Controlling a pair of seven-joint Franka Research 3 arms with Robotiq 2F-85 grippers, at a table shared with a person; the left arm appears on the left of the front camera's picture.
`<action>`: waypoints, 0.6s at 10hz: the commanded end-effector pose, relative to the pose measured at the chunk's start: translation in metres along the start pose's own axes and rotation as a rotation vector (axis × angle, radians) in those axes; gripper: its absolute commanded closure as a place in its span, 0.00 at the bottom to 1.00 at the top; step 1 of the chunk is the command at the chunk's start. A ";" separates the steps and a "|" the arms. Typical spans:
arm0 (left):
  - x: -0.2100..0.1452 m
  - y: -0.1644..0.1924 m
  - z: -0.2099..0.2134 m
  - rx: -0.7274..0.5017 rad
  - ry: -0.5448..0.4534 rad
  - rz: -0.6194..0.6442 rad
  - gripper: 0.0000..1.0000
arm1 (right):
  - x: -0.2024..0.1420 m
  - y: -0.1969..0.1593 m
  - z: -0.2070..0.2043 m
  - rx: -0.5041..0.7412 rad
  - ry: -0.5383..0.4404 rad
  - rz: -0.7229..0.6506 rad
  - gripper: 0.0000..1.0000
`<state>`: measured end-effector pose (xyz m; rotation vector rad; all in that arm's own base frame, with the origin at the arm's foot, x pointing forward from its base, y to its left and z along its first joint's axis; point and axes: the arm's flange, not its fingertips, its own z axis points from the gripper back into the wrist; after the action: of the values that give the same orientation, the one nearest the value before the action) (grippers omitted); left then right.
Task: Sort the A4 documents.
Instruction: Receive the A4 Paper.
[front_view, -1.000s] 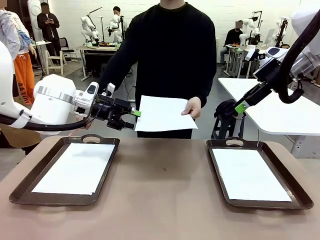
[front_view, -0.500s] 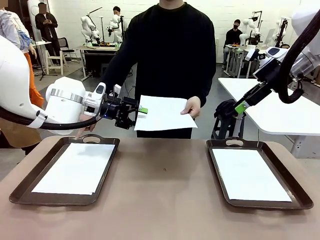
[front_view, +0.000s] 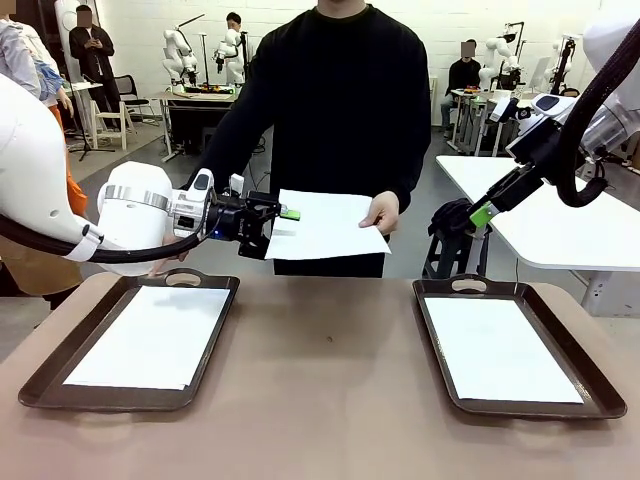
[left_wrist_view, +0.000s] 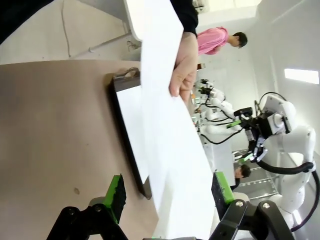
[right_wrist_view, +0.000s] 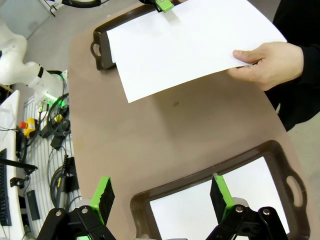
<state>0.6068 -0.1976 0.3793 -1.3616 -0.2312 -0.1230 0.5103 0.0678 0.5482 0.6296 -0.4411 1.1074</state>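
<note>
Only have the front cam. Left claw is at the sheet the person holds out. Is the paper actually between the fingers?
Observer: Yes. In the left wrist view the held sheet runs into the left claw, with a green pad on either side of it. The jaws stand apart and are not yet pinched.
Operator: Right claw?
Observer: The right claw is wide open and holds nothing. Its camera looks down on the right tray, where one tray sheet lies flat.
Operator: How's the person gripping?
Observer: In the right wrist view the person's hand holds the edge opposite the left claw, thumb on top.
</note>
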 end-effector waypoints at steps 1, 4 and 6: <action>0.003 0.002 0.001 -0.065 -0.015 -0.021 0.25 | 0.000 -0.001 -0.001 0.001 0.001 -0.001 0.00; 0.003 0.002 0.003 -0.065 -0.011 -0.038 0.50 | 0.000 -0.001 -0.001 0.001 0.001 -0.001 0.00; 0.003 0.002 0.004 -0.063 -0.015 -0.046 0.70 | 0.000 -0.001 -0.001 0.001 0.001 -0.001 0.00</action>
<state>0.6073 -0.1947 0.3805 -1.3968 -0.2485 -0.1447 0.5103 0.0678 0.5482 0.6296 -0.4411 1.1074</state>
